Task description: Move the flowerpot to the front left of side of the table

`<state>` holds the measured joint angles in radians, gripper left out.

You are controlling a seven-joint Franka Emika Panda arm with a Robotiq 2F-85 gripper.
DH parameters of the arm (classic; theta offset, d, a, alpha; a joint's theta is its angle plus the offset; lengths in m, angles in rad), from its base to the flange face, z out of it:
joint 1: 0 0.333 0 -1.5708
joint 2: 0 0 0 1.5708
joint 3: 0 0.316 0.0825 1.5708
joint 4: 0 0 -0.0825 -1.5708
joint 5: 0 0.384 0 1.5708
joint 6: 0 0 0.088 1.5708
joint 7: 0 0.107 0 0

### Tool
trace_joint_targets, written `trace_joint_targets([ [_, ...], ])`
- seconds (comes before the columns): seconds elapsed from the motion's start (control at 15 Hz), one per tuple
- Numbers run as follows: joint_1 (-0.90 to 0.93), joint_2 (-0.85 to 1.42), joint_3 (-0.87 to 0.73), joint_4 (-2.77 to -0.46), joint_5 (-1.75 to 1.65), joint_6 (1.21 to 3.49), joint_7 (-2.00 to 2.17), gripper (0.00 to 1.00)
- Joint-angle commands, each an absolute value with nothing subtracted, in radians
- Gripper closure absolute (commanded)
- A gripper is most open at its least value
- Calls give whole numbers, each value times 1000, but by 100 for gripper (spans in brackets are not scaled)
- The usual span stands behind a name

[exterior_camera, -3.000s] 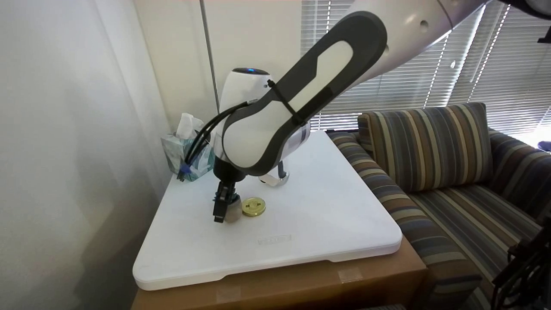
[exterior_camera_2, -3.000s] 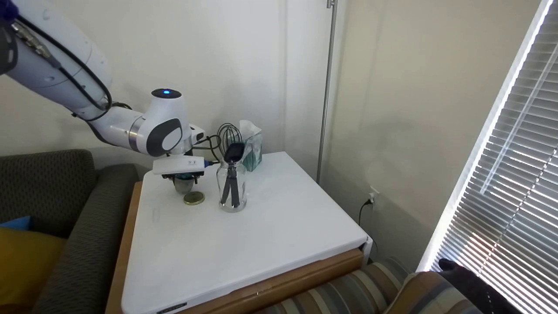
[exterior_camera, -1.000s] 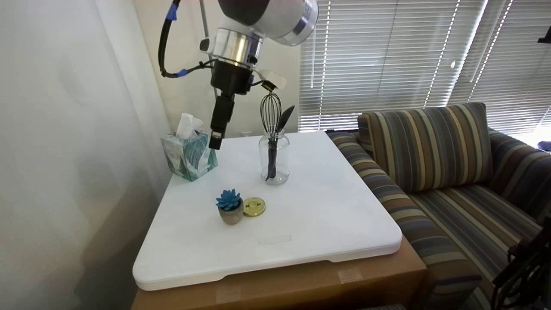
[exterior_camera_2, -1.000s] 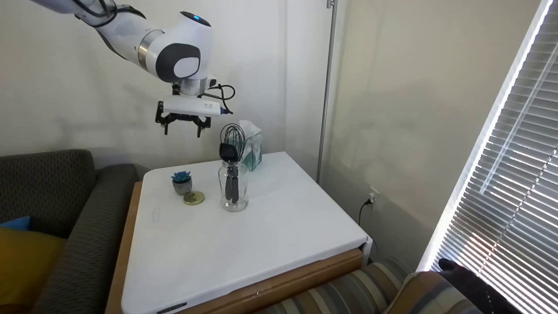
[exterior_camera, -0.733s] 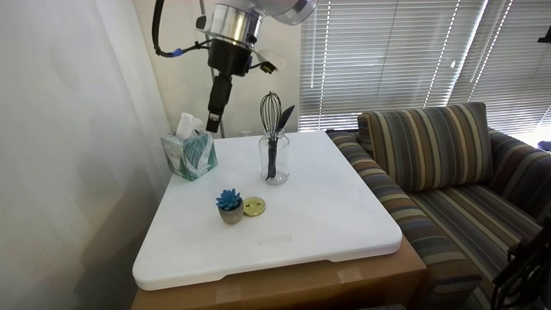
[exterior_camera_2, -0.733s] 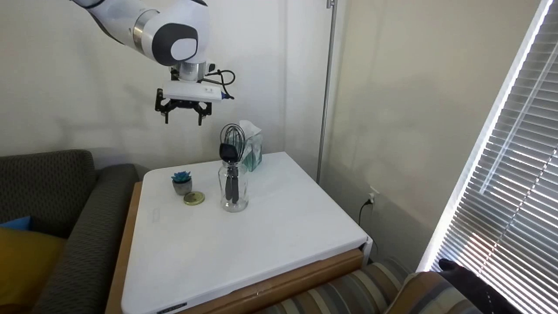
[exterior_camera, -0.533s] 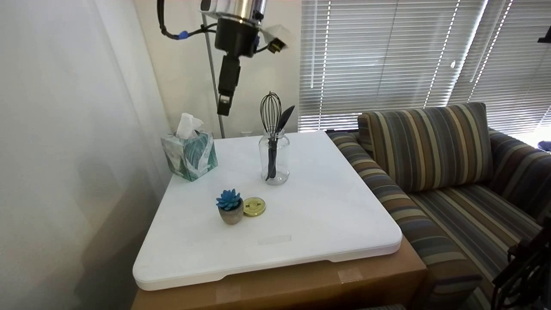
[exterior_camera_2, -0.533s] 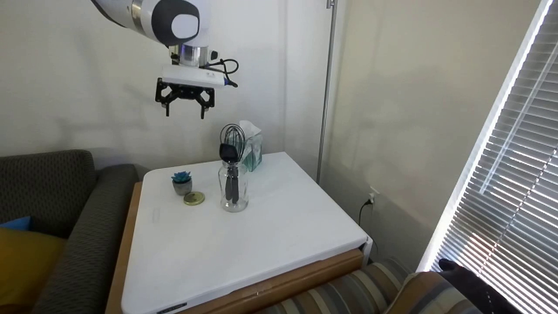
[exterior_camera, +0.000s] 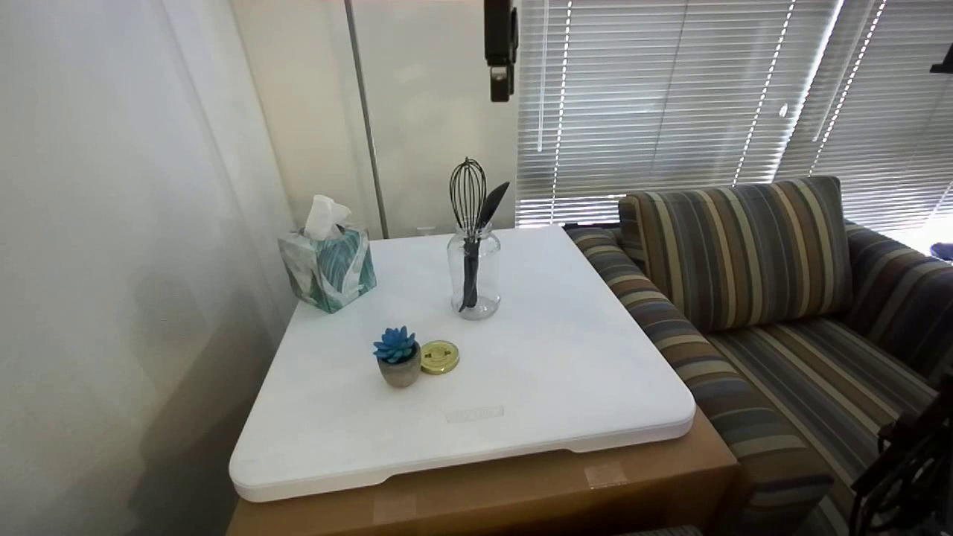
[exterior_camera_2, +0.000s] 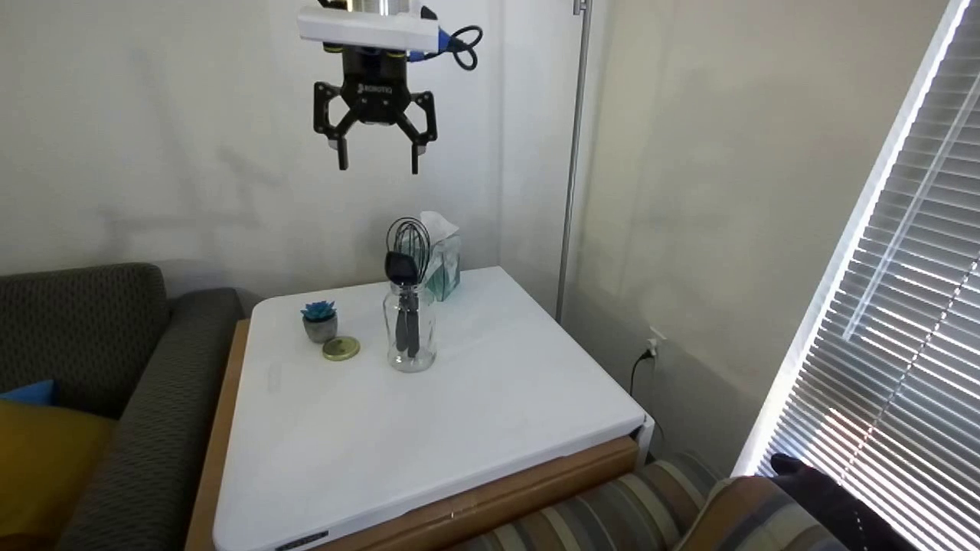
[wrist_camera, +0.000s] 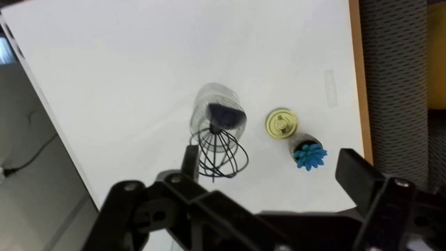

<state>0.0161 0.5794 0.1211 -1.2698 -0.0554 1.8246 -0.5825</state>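
Currently, your hand [exterior_camera_2: 379,169] hangs, jaws spread wide, well above the desk [exterior_camera: 566,357]; on it, your succulent flowerpot [exterior_camera: 399,360] stands upright; just beside it, the gold lid [exterior_camera: 441,357]; apart, the glass jar [exterior_camera: 486,281].

We can read one word: ROBOTIQ [exterior_camera_2: 378,89], in pale capitals across the black body of the Robotiq gripper [exterior_camera_2: 379,162] in an exterior view, with a small pale emblem [exterior_camera_2: 360,88] just before its first letter. Near a corner, an edge of the white table [exterior_camera_2: 459,428] bears a narrow black label [exterior_camera_2: 302,540]; whatever is printed there is too small for us to make out. A pale rectangular panel [exterior_camera: 475,414], set on the table's top close to one side, shows in all three views; perhaps it carries faint lettering, but we cannot spell it out.
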Motion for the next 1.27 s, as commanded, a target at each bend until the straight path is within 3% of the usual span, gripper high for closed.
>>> trace_joint_targets([
  [0.0,-4,538,63,-1288,-103,1716,-525,0],
  [0.27,-54,557,21,-1308,-112,1667,-527,0],
  [0.73,-138,609,-1,-1393,-5,1916,-341,0],
  [0.8,-120,616,0,-1352,-47,1841,-383,0],
  [1.2,-132,625,-2,-1367,-18,1891,-344,0],
])
